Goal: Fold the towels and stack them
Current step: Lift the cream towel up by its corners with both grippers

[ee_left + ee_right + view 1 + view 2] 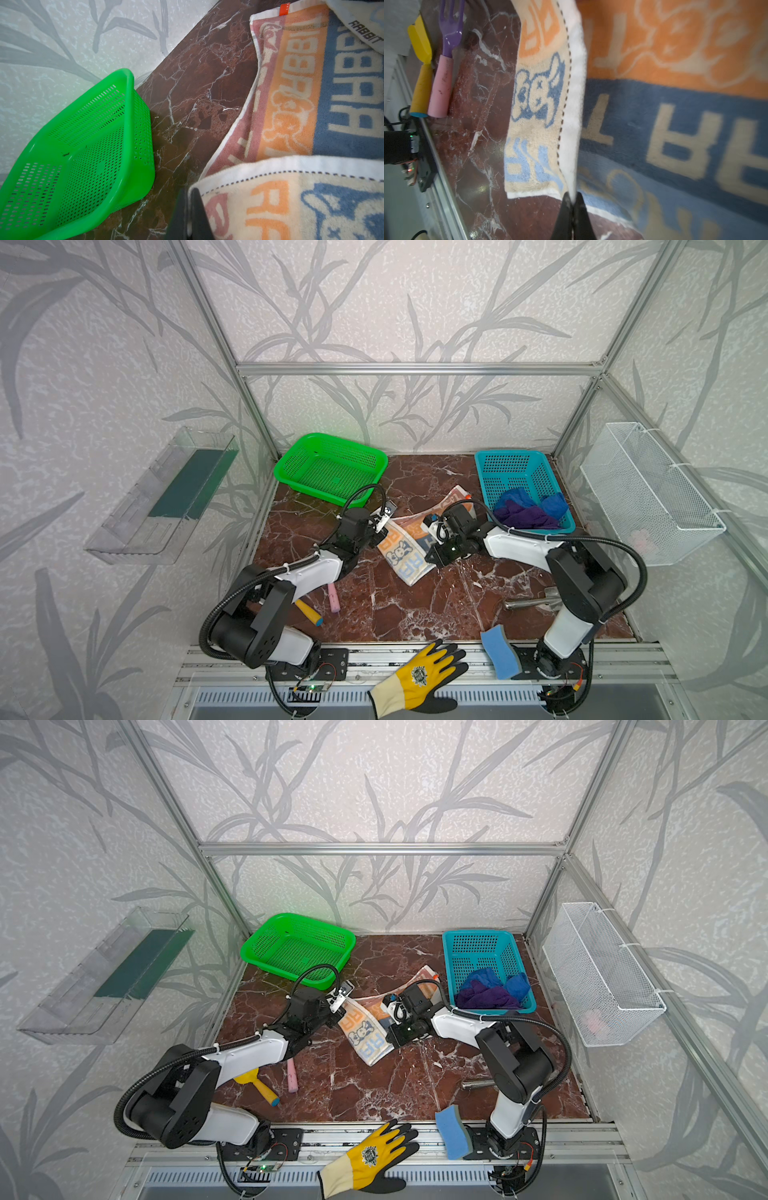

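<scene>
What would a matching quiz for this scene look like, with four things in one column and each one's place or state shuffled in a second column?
Things:
1. cream lettered towel
2. purple towel
3. green basket
4. yellow glove

Places or states:
A. in the teal basket
B. across the front rail
C. pinched by the left tool and the right tool
D. holding no towel

Pairs: 1-C, 2-A, 3-D, 4-B
</scene>
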Controlling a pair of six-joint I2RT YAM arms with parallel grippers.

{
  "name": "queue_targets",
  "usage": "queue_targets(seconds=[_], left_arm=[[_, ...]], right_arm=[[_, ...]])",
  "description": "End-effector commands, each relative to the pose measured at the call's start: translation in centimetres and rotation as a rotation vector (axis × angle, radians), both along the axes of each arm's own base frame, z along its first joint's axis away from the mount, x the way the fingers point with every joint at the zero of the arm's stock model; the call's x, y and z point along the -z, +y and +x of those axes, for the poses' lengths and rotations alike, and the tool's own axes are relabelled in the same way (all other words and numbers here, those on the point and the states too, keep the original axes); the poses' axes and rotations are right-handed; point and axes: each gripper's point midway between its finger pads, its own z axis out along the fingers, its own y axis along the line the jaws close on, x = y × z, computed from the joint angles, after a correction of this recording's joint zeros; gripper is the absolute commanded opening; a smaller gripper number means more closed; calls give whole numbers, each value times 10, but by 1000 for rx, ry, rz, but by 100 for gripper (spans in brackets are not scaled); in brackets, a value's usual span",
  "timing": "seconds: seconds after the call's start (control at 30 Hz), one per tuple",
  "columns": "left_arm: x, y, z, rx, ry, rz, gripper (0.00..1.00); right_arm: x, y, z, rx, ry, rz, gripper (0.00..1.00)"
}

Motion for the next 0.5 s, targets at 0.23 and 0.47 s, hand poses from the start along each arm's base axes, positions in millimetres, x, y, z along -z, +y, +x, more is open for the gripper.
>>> queue_targets(seconds=[0.23, 0.47], left_arm=[[-152, 1, 32, -175, -44, -221, 0], [-257, 2, 22, -163, -141, -372, 0]], right_arm=[[-190, -57, 102, 225, -550, -172, 0], [-291, -80, 125, 286, -763, -172, 0]])
